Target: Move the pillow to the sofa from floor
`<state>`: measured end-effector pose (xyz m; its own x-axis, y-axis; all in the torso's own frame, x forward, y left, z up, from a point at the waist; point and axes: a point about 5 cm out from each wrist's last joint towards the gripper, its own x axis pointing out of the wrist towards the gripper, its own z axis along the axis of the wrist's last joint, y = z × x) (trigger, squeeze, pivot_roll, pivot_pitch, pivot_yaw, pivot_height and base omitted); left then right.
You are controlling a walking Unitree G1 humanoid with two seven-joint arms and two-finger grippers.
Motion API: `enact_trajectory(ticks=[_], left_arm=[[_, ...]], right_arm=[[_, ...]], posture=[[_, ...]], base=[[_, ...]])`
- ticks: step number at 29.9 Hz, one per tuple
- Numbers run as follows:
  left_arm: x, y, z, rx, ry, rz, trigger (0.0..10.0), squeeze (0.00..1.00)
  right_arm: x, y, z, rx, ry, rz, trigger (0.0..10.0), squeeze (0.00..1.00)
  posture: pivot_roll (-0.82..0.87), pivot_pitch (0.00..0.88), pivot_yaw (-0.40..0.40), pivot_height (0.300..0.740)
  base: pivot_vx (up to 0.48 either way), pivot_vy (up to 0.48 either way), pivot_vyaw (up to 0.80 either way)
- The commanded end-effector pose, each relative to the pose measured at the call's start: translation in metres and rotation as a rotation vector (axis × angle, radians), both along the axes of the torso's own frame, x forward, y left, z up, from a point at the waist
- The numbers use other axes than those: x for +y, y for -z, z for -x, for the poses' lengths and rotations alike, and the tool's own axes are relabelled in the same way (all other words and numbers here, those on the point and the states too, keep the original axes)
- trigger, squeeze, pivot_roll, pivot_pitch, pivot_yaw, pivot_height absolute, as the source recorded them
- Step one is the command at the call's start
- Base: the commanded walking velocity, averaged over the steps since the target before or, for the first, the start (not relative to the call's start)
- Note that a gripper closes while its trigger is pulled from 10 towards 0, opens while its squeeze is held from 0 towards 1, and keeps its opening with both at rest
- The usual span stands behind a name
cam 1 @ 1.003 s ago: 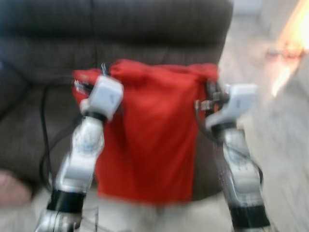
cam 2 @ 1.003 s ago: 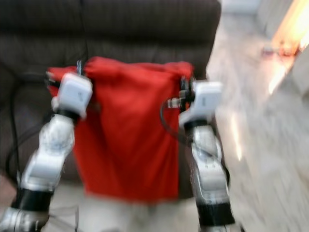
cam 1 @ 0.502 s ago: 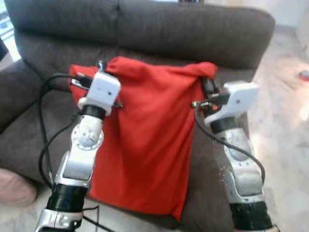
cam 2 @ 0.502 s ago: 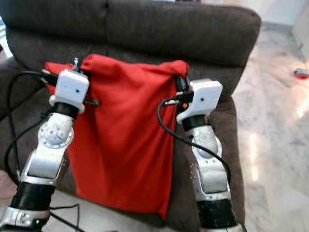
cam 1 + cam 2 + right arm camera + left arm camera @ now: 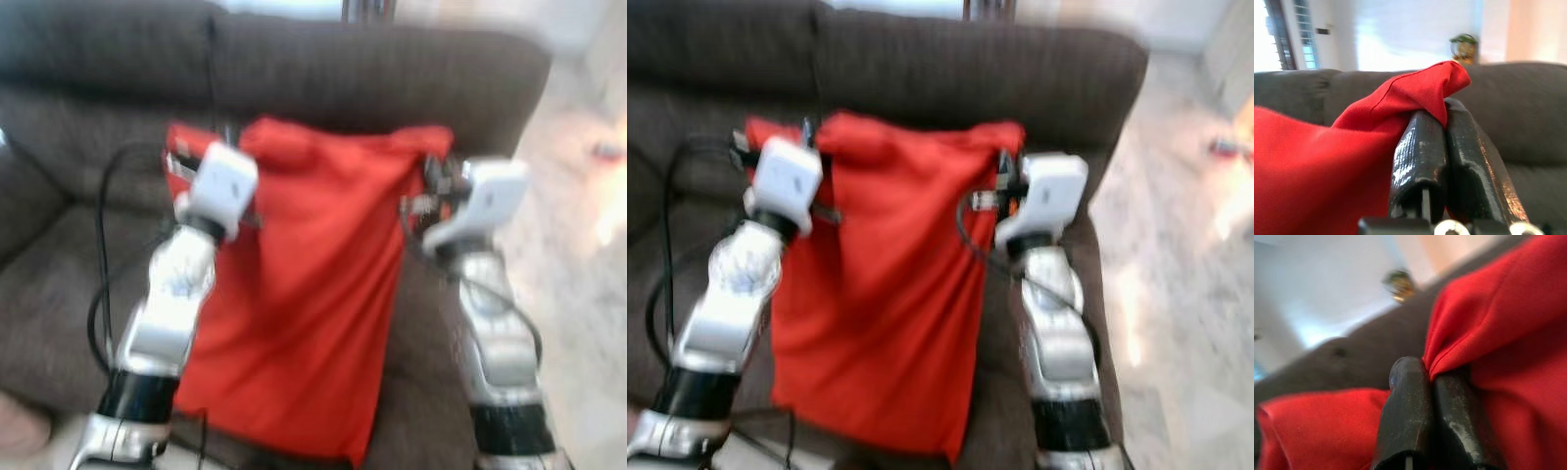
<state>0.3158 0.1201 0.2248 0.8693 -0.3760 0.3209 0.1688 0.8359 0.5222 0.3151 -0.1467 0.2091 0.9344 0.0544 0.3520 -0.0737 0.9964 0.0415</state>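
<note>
Since half a second ago the whole head view has shifted and blurred, so the camera moved; the pillow [image 5: 304, 294] sits a touch further right and higher against the sofa [image 5: 392, 69], both corner grips unchanged. Left to right: left gripper [image 5: 1430, 382] is clamped shut on the pillow's upper left corner, red fabric bunched between its fingers [image 5: 1405, 401] in the left wrist view. Pillow hangs between the two arms, long axis vertical, top edge stretched across at about the level of the seat back's lower part, bottom corner dangling low over the seat cushion. Right gripper [image 5: 1442, 127] is closed on the upper right corner, cloth folded over its fingertips [image 5: 1418, 142], sofa back straight ahead of it. Key relation: sofa seat lies just beyond and below the hanging pillow, both arms about equally near, pillow already overlapping the cushion in the head views. Whether the lower edge touches the seat is hard to tell through blur. Judged step: carry forward and lower, then let go with both. Pale tiled floor [image 5: 588, 245] at right.
</note>
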Motion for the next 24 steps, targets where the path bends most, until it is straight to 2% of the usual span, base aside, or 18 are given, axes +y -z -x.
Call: enact_trajectory(ticks=[1,2,6,10,19,24], left_arm=[[-0.018,0.015,0.008,0.083,0.099,-0.011,10.0,0.00],[-0.018,0.016,0.009,0.086,0.099,-0.008,10.0,0.00],[-0.015,0.039,0.010,0.216,0.099,-0.028,10.0,0.00],[-0.011,0.049,0.011,0.269,0.094,-0.053,10.0,0.00],[-0.002,0.046,0.009,0.260,0.032,-0.093,10.0,0.00],[0.001,0.038,0.006,0.225,0.000,-0.092,10.0,0.00]], right_arm=[[-0.008,0.006,0.000,0.028,0.028,0.006,10.0,0.00],[-0.008,0.006,0.001,0.030,0.025,0.009,10.0,0.00],[-0.004,0.013,0.001,0.056,0.018,0.016,10.0,0.00],[-0.005,0.022,0.000,0.102,0.018,0.028,10.0,0.00],[0.004,0.025,0.000,0.122,-0.049,0.053,10.0,0.00],[0.008,0.025,0.001,0.117,-0.080,0.062,10.0,0.00]], posture=[[0.13,0.070,-0.015,0.740],[0.13,0.070,-0.015,0.740],[0.13,0.069,-0.014,0.740],[0.12,0.068,-0.014,0.740],[0.13,0.065,-0.013,0.740],[0.13,0.062,-0.013,0.740]], base=[[0.000,0.000,0.00],[0.000,0.000,0.00],[0.000,0.000,0.00],[0.000,0.000,0.00],[0.000,0.000,0.00],[0.000,0.000,0.00]])
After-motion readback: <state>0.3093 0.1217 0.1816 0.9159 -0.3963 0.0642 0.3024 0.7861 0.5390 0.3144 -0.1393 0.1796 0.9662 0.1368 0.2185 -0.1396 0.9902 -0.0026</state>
